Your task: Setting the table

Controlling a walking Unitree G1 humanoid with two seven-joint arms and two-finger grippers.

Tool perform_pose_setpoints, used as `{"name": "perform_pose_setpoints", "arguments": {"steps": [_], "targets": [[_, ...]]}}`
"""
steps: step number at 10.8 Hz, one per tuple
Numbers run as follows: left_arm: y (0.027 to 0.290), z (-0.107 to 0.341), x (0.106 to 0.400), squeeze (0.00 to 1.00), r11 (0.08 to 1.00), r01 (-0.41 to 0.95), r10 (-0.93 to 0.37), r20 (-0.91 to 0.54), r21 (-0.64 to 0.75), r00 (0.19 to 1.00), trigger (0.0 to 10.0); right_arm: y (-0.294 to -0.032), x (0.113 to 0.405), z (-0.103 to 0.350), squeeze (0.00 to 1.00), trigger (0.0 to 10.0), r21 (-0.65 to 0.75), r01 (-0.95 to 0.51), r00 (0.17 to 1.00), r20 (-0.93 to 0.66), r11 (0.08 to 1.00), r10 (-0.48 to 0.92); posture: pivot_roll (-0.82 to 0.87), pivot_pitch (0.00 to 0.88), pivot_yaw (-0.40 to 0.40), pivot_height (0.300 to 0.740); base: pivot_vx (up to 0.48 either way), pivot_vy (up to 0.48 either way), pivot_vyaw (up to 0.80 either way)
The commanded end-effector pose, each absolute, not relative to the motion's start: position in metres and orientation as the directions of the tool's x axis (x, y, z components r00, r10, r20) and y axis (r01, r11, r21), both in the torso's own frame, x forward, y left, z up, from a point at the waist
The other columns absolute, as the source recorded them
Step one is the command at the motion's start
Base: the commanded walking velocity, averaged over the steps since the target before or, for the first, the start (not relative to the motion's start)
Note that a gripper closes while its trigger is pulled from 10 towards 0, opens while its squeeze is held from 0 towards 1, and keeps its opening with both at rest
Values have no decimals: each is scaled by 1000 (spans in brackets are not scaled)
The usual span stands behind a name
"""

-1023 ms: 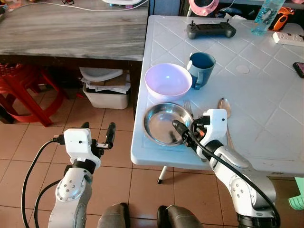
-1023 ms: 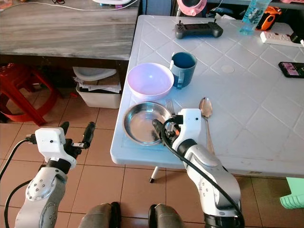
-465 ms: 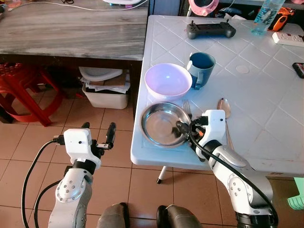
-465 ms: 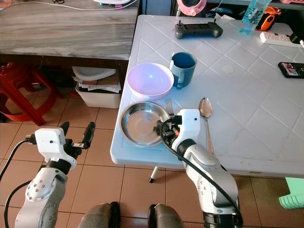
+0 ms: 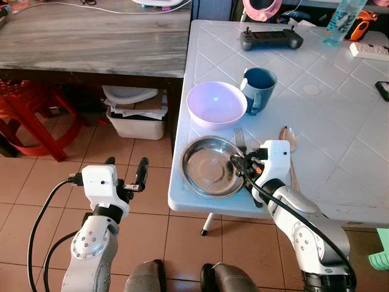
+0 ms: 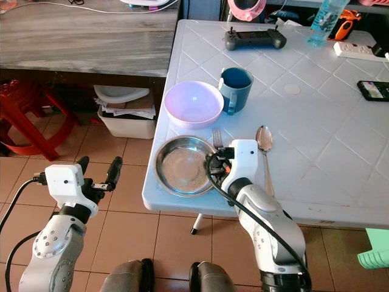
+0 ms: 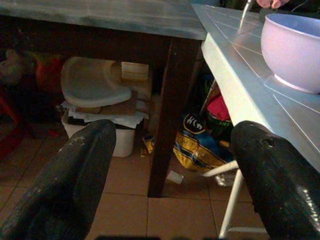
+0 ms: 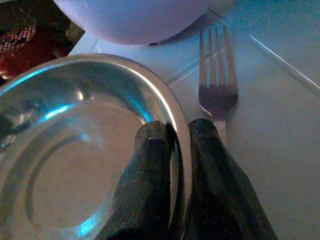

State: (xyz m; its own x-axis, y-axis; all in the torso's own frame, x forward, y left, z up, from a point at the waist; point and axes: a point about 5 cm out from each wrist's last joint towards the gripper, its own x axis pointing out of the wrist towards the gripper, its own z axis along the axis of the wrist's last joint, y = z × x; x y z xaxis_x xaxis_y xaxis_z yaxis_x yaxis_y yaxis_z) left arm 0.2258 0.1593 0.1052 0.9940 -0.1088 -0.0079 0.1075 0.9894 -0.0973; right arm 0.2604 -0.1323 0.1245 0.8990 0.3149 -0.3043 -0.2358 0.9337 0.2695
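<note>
The right gripper pinches the right rim of a steel plate near the front edge of the white table, at lower centre of the left eye view. In the right wrist view its two black fingers close on that rim, one inside the plate and one outside, with a fork lying on the table just beside the outer finger.

Above the plate in the frame sits a lilac bowl, and just right of the bowl stands a blue mug. A spoon lies right of the gripper's white wrist housing. At the top of the frame a black game controller rests on the table, with a white power strip at upper right.

The left gripper hangs at lower left over the tiled floor, its fingers spread apart and holding nothing. A grey wooden table fills the upper left, with a red stool beneath it.
</note>
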Motion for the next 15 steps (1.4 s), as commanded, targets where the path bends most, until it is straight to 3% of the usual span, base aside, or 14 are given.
{"name": "perform_pose_setpoints", "arguments": {"steps": [1,3,7,15], "targets": [[160,107,224,0,989,120,-121,-8,-91,993,10000,-144,253,98,0,0,253,-143,860,-447,957,247,-20,165,-11,740,0,0,0],[162,104,225,0,993,91,-93,-23,-72,995,10000,-135,261,118,0,0,309,-164,894,-355,937,273,-19,156,-11,740,0,0,0],[161,104,230,0,994,75,-77,-18,-73,997,10000,-124,270,147,0,0,334,-245,933,-172,910,315,-21,140,-16,740,0,480,0],[160,106,234,0,994,80,-80,0,-70,997,10000,-129,278,151,0,0,331,-211,961,-103,920,258,-25,129,-11,740,0,478,0]]}}
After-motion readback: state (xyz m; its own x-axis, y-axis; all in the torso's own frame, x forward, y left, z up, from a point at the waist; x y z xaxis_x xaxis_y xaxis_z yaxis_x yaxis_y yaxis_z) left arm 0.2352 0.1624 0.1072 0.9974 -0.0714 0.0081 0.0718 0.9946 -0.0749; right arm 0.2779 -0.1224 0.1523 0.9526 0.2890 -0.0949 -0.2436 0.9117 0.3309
